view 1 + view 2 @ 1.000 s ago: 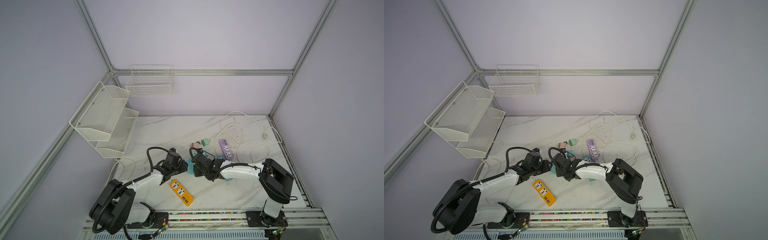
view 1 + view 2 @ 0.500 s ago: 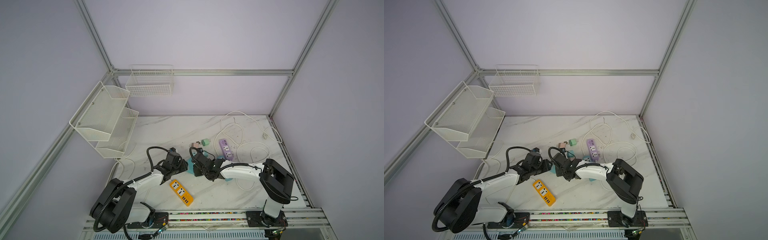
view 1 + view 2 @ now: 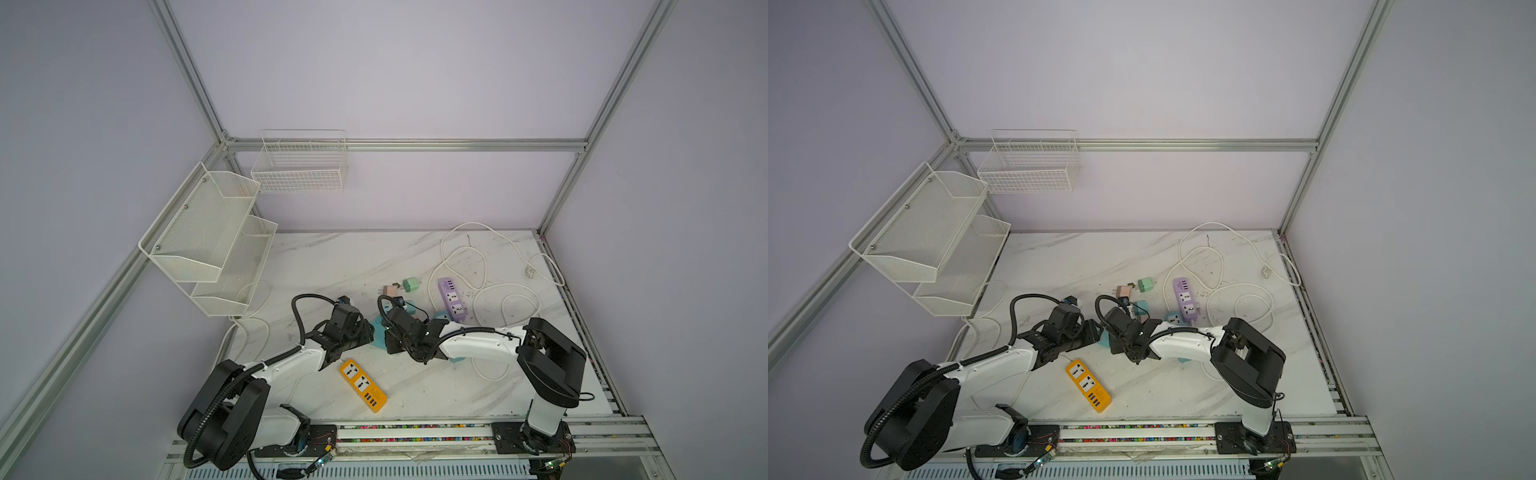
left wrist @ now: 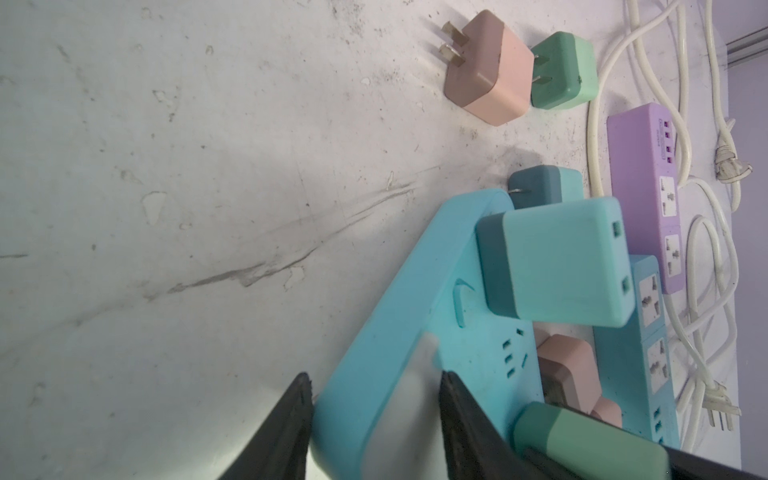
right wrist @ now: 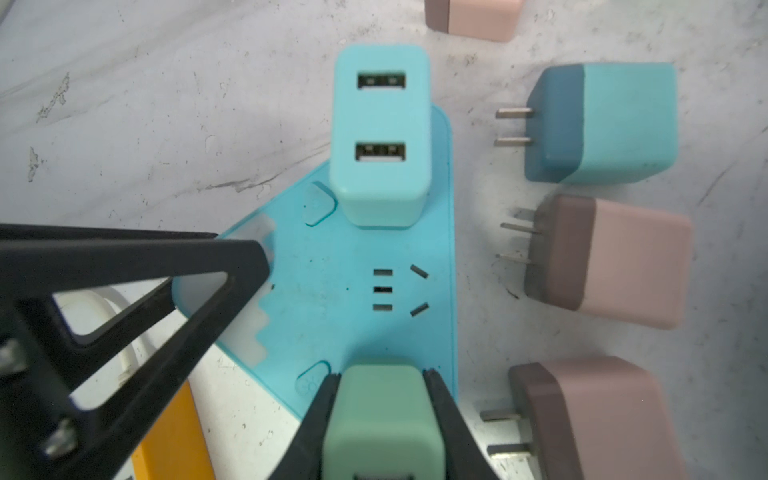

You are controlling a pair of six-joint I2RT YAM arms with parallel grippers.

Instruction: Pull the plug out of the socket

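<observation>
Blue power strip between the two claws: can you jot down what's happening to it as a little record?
strip: blue power strip, on the marble table
left claw: clamped on the strip's edge
right claw: shut on the green plug
green plug: looks seated in the strip, prongs hidden
also plugged in: light blue USB plug
loose beside it: pink plug, prongs bare

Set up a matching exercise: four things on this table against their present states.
1 green cube-shaped plug
2 pale-blue two-port USB charger
3 turquoise plastic power strip
4 orange plastic power strip

A lies alone, sockets empty
B pinched by right gripper
C edge clamped by left gripper
D plugged in, untouched

Pairs: 1-B, 2-D, 3-C, 4-A
</observation>
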